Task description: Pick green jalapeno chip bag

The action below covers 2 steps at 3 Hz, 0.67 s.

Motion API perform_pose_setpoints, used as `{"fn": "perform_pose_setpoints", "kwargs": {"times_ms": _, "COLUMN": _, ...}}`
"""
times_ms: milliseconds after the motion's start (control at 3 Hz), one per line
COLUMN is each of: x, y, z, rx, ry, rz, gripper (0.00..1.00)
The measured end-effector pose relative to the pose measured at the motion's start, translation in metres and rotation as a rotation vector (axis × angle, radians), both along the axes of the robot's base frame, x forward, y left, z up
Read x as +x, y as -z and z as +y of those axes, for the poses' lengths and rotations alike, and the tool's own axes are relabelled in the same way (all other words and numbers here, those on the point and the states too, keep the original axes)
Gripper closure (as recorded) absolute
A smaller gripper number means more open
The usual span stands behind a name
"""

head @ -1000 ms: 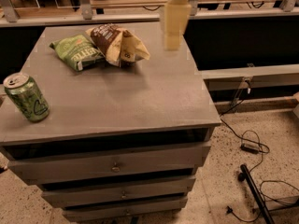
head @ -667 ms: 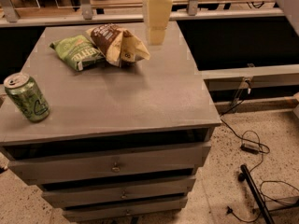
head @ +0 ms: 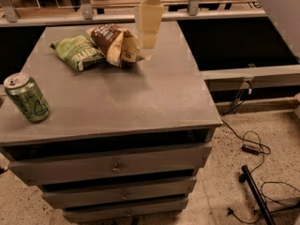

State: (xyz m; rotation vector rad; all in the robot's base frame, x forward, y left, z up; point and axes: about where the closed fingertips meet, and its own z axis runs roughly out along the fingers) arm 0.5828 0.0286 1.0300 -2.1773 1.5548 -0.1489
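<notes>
The arm comes down from the top edge of the view, straight and close to vertical, ending in a pale cream gripper (head: 148, 50). The gripper hangs just right of the brown bag (head: 115, 43), its tip level with that bag's right edge. Whether it touches the brown bag or the surface (head: 140, 97) cannot be told, nor whether it is set wide or narrow. It holds nothing that can be seen.

The green bag (head: 77, 53) lies flat on the surface just left of the brown bag, and their near edges touch or slightly overlap. The brown bag lies between it and the gripper. The green bag's long axis runs slantwise, from a far end pointing away from the brown bag to a near end tucked under that bag's lower left side. It is a small puffed pillow shape, glossy mid-green and crinkled, with white lettering running across its width.

A green can (head: 27, 97) stands upright, well to the near left of the brown bag, by the surface's left edge.
</notes>
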Motion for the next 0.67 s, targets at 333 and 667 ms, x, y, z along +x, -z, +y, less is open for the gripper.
{"fn": "perform_pose_setpoints", "kwargs": {"times_ms": 333, "x": 0.026, "y": 0.022, "z": 0.04, "rx": 0.03, "ry": -0.094, "rz": 0.018, "gripper": 0.0}}
{"fn": "perform_pose_setpoints", "kwargs": {"times_ms": 667, "x": 0.054, "y": 0.042, "z": 0.083, "rx": 0.062, "ry": -0.182, "rz": 0.02, "gripper": 0.0}}
